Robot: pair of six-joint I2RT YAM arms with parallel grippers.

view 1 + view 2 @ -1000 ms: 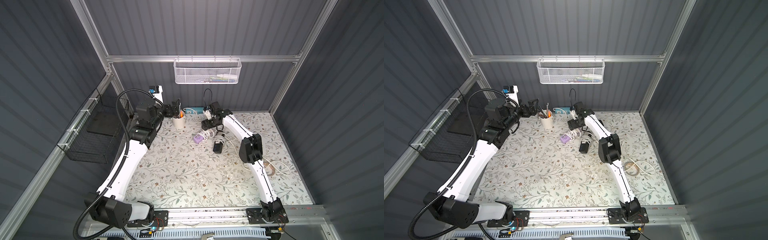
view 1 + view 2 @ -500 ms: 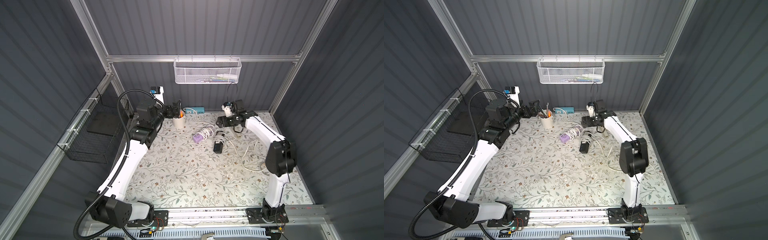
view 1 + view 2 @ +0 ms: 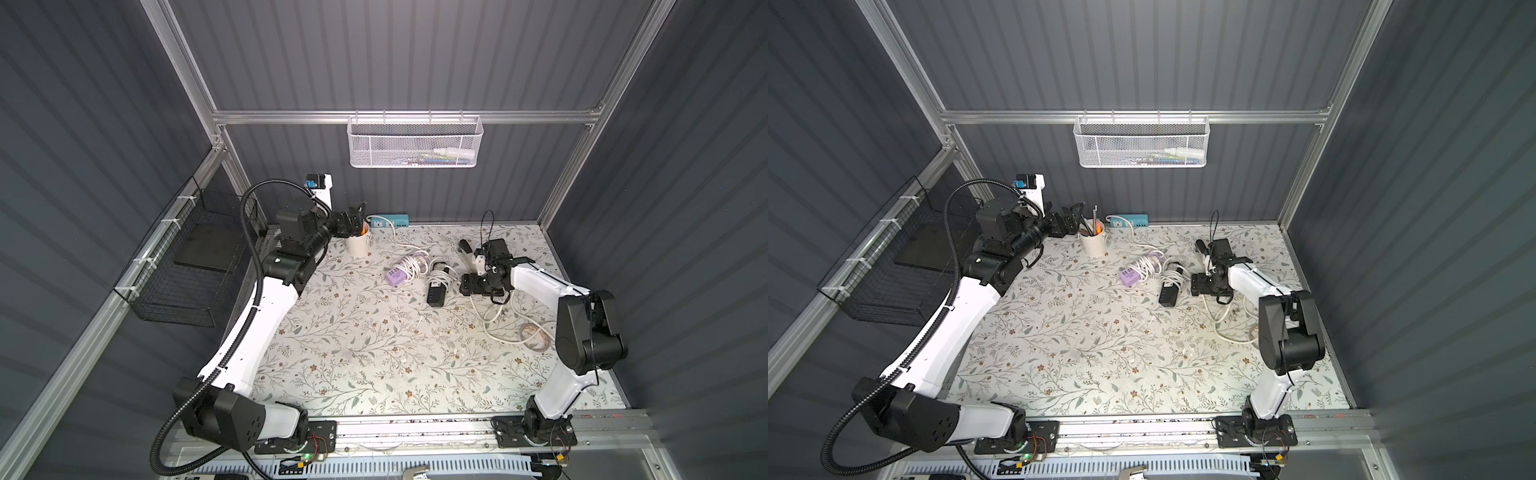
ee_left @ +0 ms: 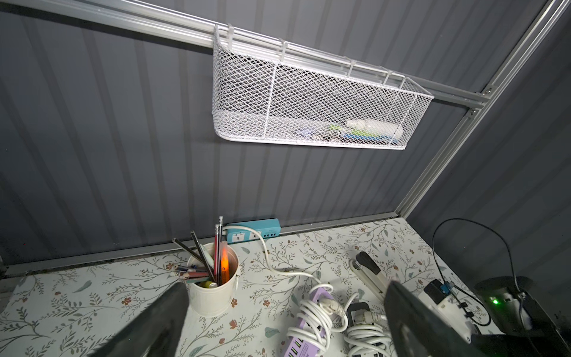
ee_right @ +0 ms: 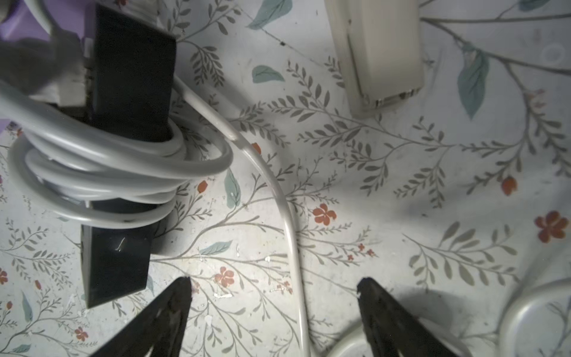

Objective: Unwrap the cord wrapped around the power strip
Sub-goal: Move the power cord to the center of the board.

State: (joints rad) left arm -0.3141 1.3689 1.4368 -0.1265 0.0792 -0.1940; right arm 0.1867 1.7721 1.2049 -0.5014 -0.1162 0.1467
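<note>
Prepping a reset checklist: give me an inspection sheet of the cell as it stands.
Surface: floral table cover.
Job's things: black power strip, white cord wound around its middle in several turns; one loose length trails toward the right arm.
Clutter: purple power strip, also cord-wrapped; cup of pens; stapler; teal power strip at the back wall.
Grippers: left gripper raised near the cup, jaws open, empty; right gripper low over the table, jaws open astride the loose cord, not clamped.
Cables: corrugated hose along left arm; purple strip's cord runs to the teal strip.
Surroundings: white mesh basket on back rail, items inside; black wire basket on left wall.
</note>
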